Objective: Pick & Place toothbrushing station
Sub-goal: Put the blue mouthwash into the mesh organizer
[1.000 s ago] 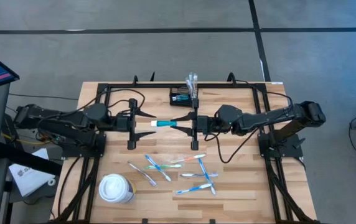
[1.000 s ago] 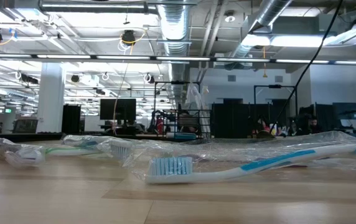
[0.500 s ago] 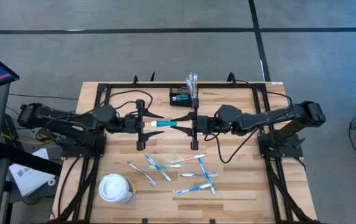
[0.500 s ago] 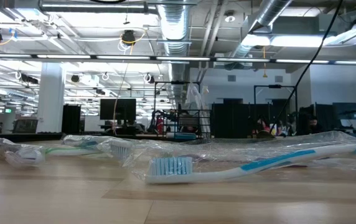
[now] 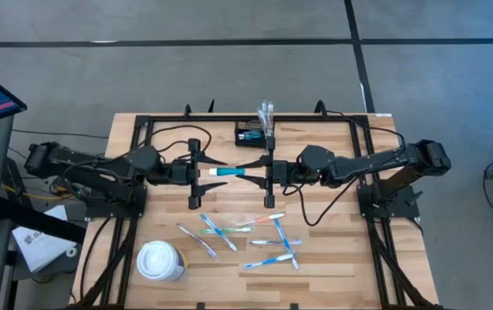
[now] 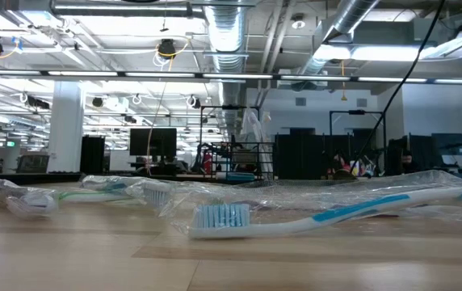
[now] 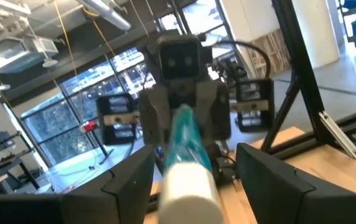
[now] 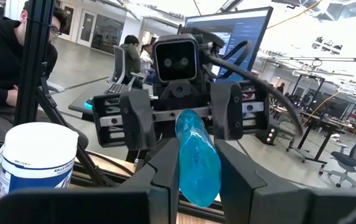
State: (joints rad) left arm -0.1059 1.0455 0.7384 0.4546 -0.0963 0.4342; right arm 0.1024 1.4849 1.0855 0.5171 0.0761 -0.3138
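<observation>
The right gripper [image 5: 252,170] has its fingers [image 8: 165,168] clamped on a teal tube with a white cap [image 5: 227,171], held level above the wooden worktop [image 5: 333,250]. The left gripper [image 5: 215,169] faces it, fingers [image 7: 131,180] spread wide around the capped end; the high view shows that gap. The black wire-mesh organiser box [image 5: 248,133] sits at the far edge. The left arm has edged closer over the past second.

**Non-task items on table**

White lidded plastic tub [image 5: 160,261] stands near the front-left corner. Several loose toothbrushes [image 5: 219,232] lie scattered on the wooden table [image 5: 333,258] just beside it. At least 3 people [image 8: 7,62] are beyond.
</observation>
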